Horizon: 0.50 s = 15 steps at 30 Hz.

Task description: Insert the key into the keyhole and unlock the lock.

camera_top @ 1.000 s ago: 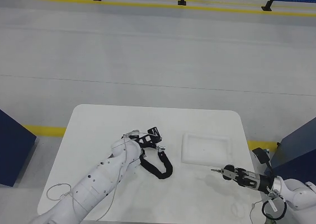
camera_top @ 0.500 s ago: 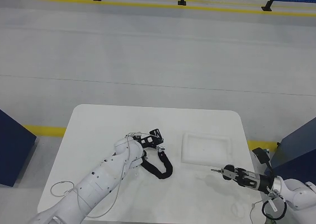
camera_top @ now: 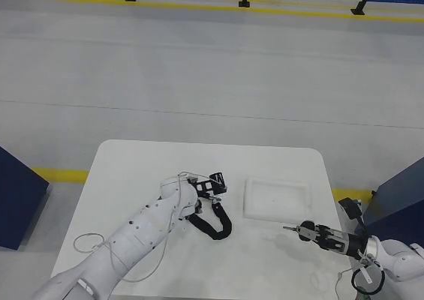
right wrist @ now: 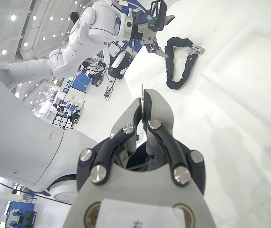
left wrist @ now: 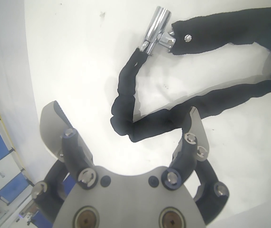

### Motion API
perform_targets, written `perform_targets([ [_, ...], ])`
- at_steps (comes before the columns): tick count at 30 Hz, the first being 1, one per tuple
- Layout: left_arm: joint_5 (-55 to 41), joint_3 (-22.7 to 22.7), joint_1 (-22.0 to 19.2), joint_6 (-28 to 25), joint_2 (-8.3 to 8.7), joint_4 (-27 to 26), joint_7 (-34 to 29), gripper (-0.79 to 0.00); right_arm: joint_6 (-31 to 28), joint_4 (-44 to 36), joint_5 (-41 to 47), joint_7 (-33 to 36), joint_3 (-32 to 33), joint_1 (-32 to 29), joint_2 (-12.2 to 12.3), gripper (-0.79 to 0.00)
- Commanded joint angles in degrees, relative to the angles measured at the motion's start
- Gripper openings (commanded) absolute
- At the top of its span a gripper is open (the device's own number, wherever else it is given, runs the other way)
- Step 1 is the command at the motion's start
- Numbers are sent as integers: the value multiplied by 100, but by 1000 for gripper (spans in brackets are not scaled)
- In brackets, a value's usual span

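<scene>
The left gripper (left wrist: pixel 122 115) is hanging over the table (camera_top: pixel 121 172) with its fingers (left wrist: pixel 52 119) spread wide and nothing between them. In the top view it is sitting just left of the frame's centre. Under the gap between the fingers, a bend of the chain lock (left wrist: pixel 149 124) is lying flat on the white surface. One fingertip is standing just beside the black fabric sleeve, though I cannot tell whether it is touching. From that bend the sleeve is running out in a closed loop, with both ends meeting at the chrome lock cylinder (left wrist: pixel 158 30), which is resting on its side on the table beyond the fingertips. In the top view the loop is trailing from the gripper toward the lower middle of the frame.

The right gripper (right wrist: pixel 143 96) is pinching the key (right wrist: pixel 142 87) between fingers pressed tightly together, and the thin metal blade is sticking out past the fingertips. In the top view this gripper is hovering in the lower right of the frame, with the key pointing left toward the centre, well apart from the chain lock. A shallow white tray (camera_top: pixel 248 199) is lying right of centre, near the loop, and the right gripper is sitting just below the tray's lower right corner.
</scene>
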Motion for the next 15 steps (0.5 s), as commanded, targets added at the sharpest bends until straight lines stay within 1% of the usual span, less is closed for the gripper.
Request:
perform_targets([
  [1, -94, 129, -194, -94, -132, 325, 4, 0, 0, 0, 0, 0, 0, 0, 0, -785],
  [6, -243, 477, -565, -321, -489, 1141, 207, 0, 0, 0, 0, 0, 0, 0, 0, -785],
  [8, -286, 615, -682, -492, -636, 1479, 366, 0, 0, 0, 0, 0, 0, 0, 0, -785],
  [11, -333, 748, -822, -520, -834, 1962, 506, 0, 0, 0, 0, 0, 0, 0, 0, -785],
  [12, -377, 796, -882, -519, -932, 2199, 570, 0, 0, 0, 0, 0, 0, 0, 0, -785],
  [15, -377, 922, -985, -543, -1139, 2632, 750, 0, 0, 0, 0, 0, 0, 0, 0, -785],
])
